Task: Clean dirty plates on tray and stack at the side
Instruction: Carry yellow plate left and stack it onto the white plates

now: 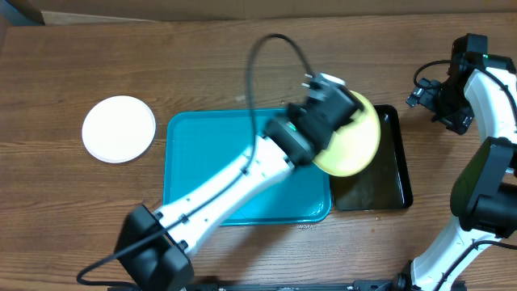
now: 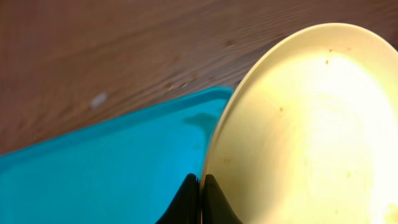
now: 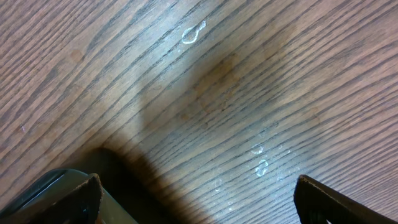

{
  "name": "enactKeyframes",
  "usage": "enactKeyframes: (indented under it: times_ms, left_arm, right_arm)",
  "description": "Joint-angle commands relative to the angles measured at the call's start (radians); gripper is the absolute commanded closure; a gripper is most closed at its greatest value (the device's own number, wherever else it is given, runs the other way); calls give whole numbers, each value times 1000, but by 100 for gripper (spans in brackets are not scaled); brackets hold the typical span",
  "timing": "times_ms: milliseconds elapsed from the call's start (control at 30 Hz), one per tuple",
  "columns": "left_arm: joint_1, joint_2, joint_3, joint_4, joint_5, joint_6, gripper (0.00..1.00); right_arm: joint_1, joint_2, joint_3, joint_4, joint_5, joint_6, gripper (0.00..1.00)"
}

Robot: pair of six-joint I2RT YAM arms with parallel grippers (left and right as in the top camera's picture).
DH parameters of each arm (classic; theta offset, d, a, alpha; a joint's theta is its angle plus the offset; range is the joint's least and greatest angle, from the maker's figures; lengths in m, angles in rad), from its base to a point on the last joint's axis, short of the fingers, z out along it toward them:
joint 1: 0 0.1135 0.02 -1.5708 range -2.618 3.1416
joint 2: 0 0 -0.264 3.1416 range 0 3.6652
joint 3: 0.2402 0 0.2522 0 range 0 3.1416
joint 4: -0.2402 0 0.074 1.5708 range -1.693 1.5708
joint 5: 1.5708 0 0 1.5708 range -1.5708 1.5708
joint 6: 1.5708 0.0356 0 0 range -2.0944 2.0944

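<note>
Currently the left gripper (image 2: 201, 190) is clamped on the rim of the pale yellow-green plate (image 2: 298, 124), its two dark fingers pressed together with the plate's edge pinched between them. From overhead the left arm reaches diagonally from the near left corner across the turquoise tray (image 1: 194, 162), and the plate shows as a tilted oval over the tray's far right corner and the neighbouring black tray (image 1: 396, 182). A few small reddish specks dot the plate's face in the left wrist view, with the tray's rounded corner and rim just beside it. A white plate (image 1: 119, 128) lies flat on the counter (image 1: 202, 65), to the left of the turquoise tray and apart from it. The right gripper (image 3: 198, 183) hangs over bare wood at the counter's far right side, close beside the black tray, its fingers spread wide with nothing between them. Several water droplets (image 3: 193, 32) glisten on the wood grain beneath it.
</note>
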Motion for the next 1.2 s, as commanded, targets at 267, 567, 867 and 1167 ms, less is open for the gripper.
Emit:
enactKeyframes:
  times_ms: [267, 567, 867, 1167]
  left_arm:
    - [522, 9, 13, -162, 336, -92, 96]
    - [945, 9, 13, -238, 333, -24, 96]
    - [1311, 9, 13, -249, 230, 12, 96]
    - [1418, 10, -2, -193, 248, 11, 96]
  right_arm:
    - [-3, -32, 7, 2, -5, 5, 0]
    - [-3, -32, 7, 2, -5, 5, 0]
    - [-3, -32, 7, 2, -5, 5, 0]
    - [-3, -32, 7, 2, -5, 5, 0]
